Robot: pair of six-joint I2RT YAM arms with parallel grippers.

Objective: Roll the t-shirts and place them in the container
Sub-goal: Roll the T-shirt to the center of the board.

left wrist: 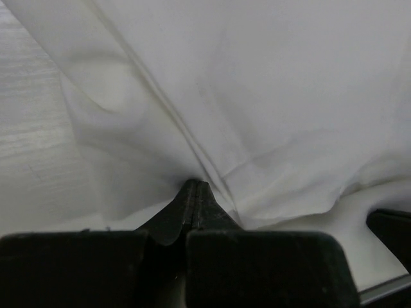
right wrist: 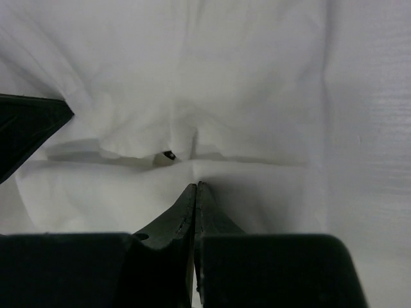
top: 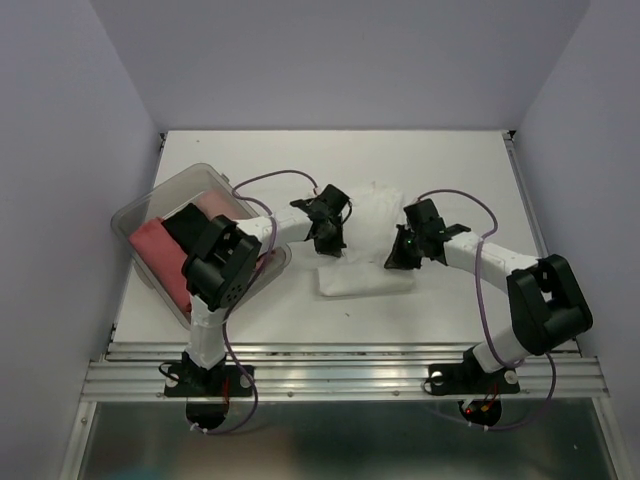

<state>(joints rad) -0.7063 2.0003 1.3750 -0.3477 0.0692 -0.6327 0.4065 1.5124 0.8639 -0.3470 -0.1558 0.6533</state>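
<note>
White t-shirt (top: 365, 280) clenched in both jaws (wrist views); overhead alone shows tub (top: 152, 194).

— What did my arms look like from above?
— Your left arm (top: 285, 230) and right arm (top: 480, 262) had white links and bulky black joint housings. A thin purple cable (top: 268, 180) looped along each.
— And the claws?
— Your left claw (left wrist: 194, 186) and right claw (right wrist: 195, 187) were matte black, their fingers tapering to thin tips. A green light (top: 411, 241) glowed on the right wrist.
</note>
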